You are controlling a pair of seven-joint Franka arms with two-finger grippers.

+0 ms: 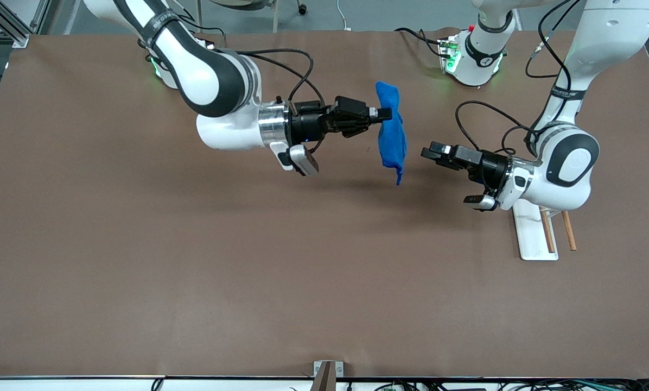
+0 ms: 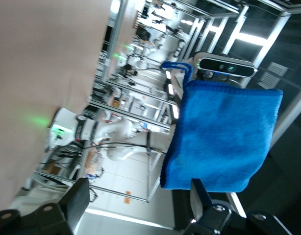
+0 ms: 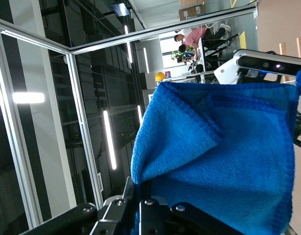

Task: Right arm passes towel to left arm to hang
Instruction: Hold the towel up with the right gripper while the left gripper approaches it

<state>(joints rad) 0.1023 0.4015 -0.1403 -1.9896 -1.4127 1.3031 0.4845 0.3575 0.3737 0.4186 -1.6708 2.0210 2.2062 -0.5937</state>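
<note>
Now: handover | towel [image 1: 391,130] is pinched by right gripper [image 1: 385,114] | left gripper [image 1: 428,153] is held wide beside towel | next: closing on it is needed

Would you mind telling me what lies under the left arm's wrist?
A white stand with two wooden rods pokes out from under the left arm; the arm covers the rest of it.

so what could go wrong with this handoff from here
1. The left hand is open beside the towel but not yet around it; closing early could miss the cloth.
2. The right hand pinches only one spot in mid-air over the table; releasing before the other grips would drop it.
</note>
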